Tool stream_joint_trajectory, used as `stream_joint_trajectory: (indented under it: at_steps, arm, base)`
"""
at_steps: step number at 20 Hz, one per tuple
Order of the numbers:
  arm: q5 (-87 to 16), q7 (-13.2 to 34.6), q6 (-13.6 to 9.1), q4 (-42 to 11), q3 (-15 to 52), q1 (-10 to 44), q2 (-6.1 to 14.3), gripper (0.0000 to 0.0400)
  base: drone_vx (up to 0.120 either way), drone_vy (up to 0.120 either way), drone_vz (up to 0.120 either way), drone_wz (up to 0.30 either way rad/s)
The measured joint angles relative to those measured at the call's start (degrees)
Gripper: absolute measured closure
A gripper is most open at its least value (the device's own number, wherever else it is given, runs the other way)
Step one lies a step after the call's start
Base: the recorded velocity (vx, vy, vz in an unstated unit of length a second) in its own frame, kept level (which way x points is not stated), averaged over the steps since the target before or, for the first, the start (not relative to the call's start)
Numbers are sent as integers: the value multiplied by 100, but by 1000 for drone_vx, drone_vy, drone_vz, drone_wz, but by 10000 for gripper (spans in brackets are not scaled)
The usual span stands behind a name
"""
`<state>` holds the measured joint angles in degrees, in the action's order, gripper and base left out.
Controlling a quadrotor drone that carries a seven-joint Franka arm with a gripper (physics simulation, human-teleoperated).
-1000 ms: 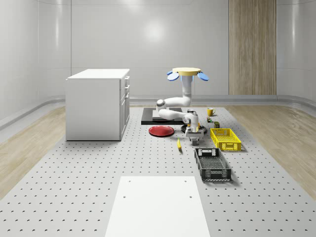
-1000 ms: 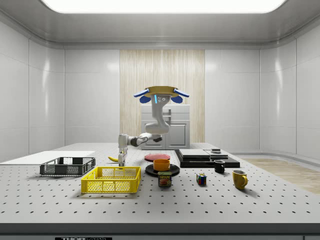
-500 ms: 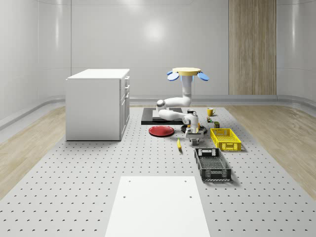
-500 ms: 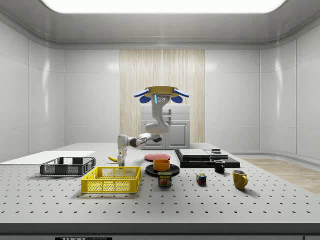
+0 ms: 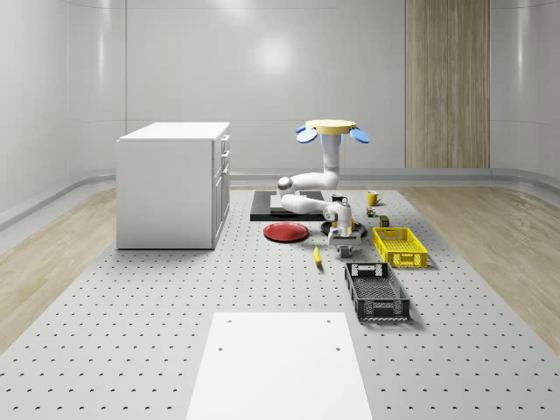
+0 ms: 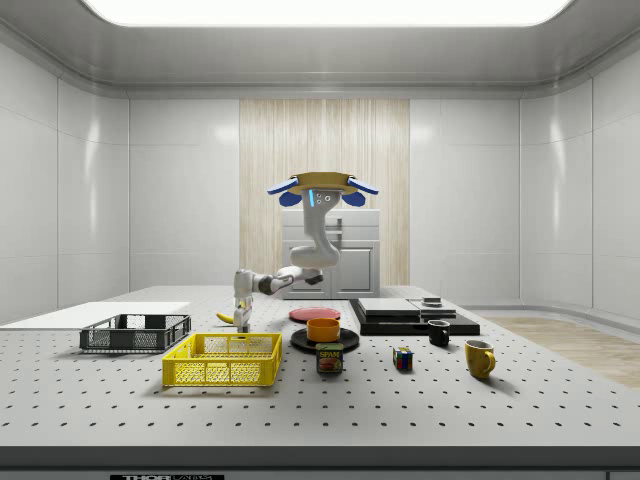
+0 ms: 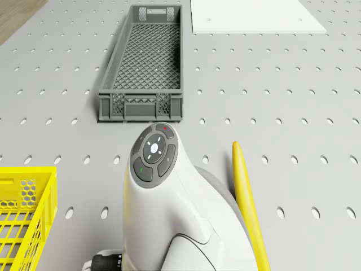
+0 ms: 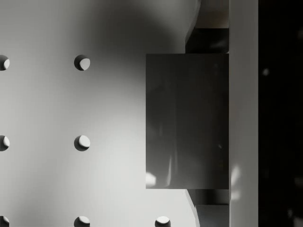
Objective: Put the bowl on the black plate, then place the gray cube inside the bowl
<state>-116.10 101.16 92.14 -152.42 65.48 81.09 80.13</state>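
Gripper down at the table over the gray cube

The drone (image 5: 332,129) hovers over the table (image 5: 175,297), with its arm bent down so that the gripper (image 5: 343,251) hangs almost on the surface. In the whole-scene view the banana (image 5: 317,255) lies at the gripper's 9 o'clock, the yellow basket (image 5: 400,247) at 3 o'clock and the black crate (image 5: 376,290) at 5 o'clock. In the wrist view the cube (image 8: 187,120) sits flat on the table right under the gripper. Its edges run square with the rows of holes, and its top face is about as long as it is wide, so it has no clear long axis. Whether the jaws are open or closed on it cannot be told. In the side view the bowl (image 6: 323,328) stands on the black plate (image 6: 325,342), at the gripper's 3 o'clock.
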Motion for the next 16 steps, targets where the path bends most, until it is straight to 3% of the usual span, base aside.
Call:
stream_joint_trajectory:
  at_steps: [5,12,16]
  arm:
    - [5,0,8,9,3,9,6,137]
    - [54,5,-9,-11,52,8,20,147]
    - [243,24,-105,-99,253,-16,45,149]
  base:
    - [0,0,0,0]
    - [0,0,0,0]
    - [0,0,110,0]
